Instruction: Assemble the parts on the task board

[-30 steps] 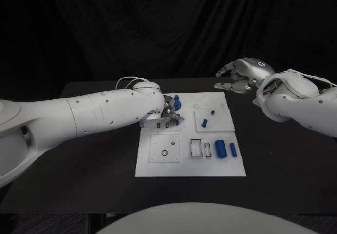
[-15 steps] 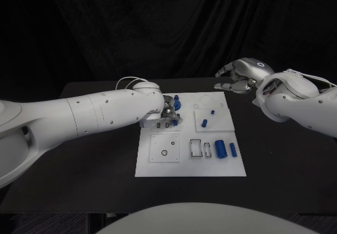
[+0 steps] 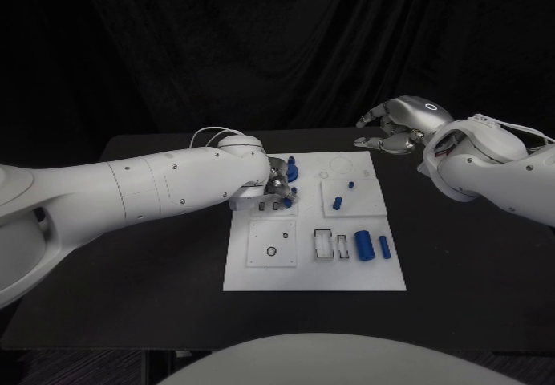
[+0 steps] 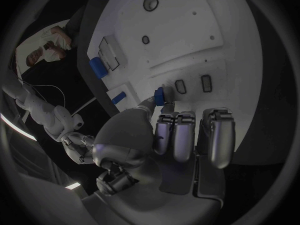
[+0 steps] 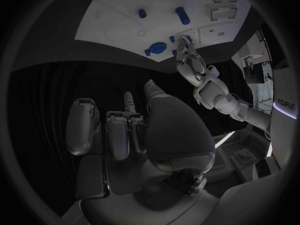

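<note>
I'm seeing the table carrying the board at its middle. Left arm is reaching across the board's near-left part, its left hand hovering over the board's upper left area. In the left wrist view the fingers are pinching a small blue part above the board surface, beside two small rectangular slots. Right hand is hovering off the board's far right corner, above the table, fingers curled in, grasping nothing. Two blue cylinders are lying side by side in the board's near right section. A blue peg is standing in the right middle plate.
</note>
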### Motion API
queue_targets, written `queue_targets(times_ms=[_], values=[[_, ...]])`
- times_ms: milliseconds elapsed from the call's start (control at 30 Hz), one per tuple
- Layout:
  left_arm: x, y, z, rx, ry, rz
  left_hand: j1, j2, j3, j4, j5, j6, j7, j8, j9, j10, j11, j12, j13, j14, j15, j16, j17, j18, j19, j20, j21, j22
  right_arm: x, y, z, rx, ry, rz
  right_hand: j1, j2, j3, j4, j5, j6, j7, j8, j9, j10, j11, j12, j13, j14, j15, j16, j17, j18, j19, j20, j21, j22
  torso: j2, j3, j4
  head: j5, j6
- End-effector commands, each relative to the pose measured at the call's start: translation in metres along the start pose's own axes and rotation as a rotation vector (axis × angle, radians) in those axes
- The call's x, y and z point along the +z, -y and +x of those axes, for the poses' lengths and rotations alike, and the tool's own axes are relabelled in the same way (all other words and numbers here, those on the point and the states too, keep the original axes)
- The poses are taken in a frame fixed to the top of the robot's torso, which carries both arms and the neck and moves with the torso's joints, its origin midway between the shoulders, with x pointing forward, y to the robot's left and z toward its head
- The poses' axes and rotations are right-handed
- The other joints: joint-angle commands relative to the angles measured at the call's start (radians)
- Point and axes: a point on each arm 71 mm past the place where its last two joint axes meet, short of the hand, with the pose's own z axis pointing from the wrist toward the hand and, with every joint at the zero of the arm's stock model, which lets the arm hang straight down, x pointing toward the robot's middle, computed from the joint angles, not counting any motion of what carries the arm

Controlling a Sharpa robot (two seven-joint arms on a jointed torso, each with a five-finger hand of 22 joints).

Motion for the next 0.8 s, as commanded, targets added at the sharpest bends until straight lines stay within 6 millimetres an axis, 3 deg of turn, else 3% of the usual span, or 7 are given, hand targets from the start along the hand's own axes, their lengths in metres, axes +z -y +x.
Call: queue_targets(times_ms=[33, 300, 800], values=[[-0.001, 0.001, 0.0, -0.015, 0.017, 0.025, -0.006, -0.012, 0.021, -0.005, 0.009, 0.01, -0.001, -0.007, 0.004, 0.104, -0.004, 0.003, 0.261, 0.107, -0.004, 0.003, 0.263, -0.016, 0.01, -0.002, -0.006, 0.138, -0.001, 0.002, 0.001, -0.003, -0.009, 0.019, 0.007, 0.0, 0.0, -0.004, 0.005, 0.006, -0.001, 0.002, -0.001, 0.104, 0.004, 0.006, 0.263, 0.089, 0.002, -0.006, 0.227, -0.002, 0.0, 0.003, -0.006, 0.183, 0.001, -0.0009, 0.0011, -0.001, 0.0], [-0.006, -0.006, -0.001, -0.044, 0.056, 0.032, -0.032, -0.031, 0.076, -0.012, 0.015, 0.018, 0.0, -0.02, 0.016, 0.104, -0.004, 0.003, 0.261, 0.107, -0.004, 0.003, 0.263, -0.016, 0.011, -0.002, -0.007, 0.14, -0.002, 0.004, 0.002, -0.003, -0.012, 0.025, 0.007, 0.0, 0.0, -0.004, 0.005, 0.006, -0.001, 0.002, -0.001, 0.104, 0.004, 0.006, 0.263, 0.089, 0.002, -0.006, 0.227, -0.002, 0.0, 0.003, -0.006, 0.183, 0.0, -0.0011, 0.001, 0.0, 0.0], [-0.013, -0.023, 0.0, -0.068, 0.073, 0.015, -0.055, -0.045, 0.109, -0.008, 0.011, 0.025, 0.0, -0.027, 0.025, 0.104, -0.004, 0.003, 0.261, 0.107, -0.004, 0.003, 0.263, -0.017, 0.013, -0.002, -0.006, 0.143, -0.003, 0.006, 0.003, -0.004, -0.021, 0.03, 0.01, 0.002, 0.001, -0.005, 0.006, 0.007, -0.001, 0.002, -0.002, 0.104, 0.004, 0.006, 0.263, 0.088, 0.002, -0.007, 0.226, -0.002, -0.001, 0.003, -0.008, 0.182, -0.001, -0.0004, 0.0023, 0.005, 0.0]])
